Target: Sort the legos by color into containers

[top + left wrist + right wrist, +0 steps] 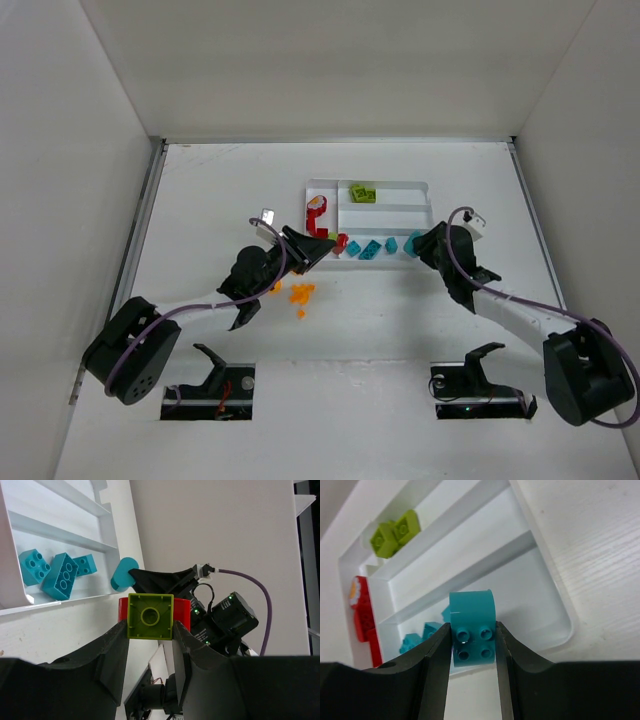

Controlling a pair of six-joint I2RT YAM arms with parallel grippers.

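Left of the white tray [390, 183], the worktop [200, 200] runs out to a metal rail [140, 230] at the foot of the left wall [70, 150], well apart from the tray. A few orange bricks [300, 293] lie loose on the worktop just off the tray's near-left corner, below the left arm.

The left tool [150, 630] sits at that near-left corner, by the near rim. Its jaws are partly closed and clamp a lime green brick [150, 616] by two opposite sides, hollow underside facing the wrist camera. A red brick [184, 611] shows right behind the green one; whether the two are joined cannot be told.

Inside the tray, the tall narrow section at the left end holds red pieces [317, 215], one bearing a small pale and orange mark too small to read. Of the long sections to their right, the far one holds lime green bricks [363, 192] near its left end. The near one holds teal bricks [372, 248], in a loose row.

The right tool [472, 637] is at the tray's near-right corner, jaws partly closed on a teal piece [471, 612] with a rounded top, studs towards its camera. Whether the piece touches the tray cannot be told.

Right of the tray, the worktop reaches the right wall [580, 150], also well apart.
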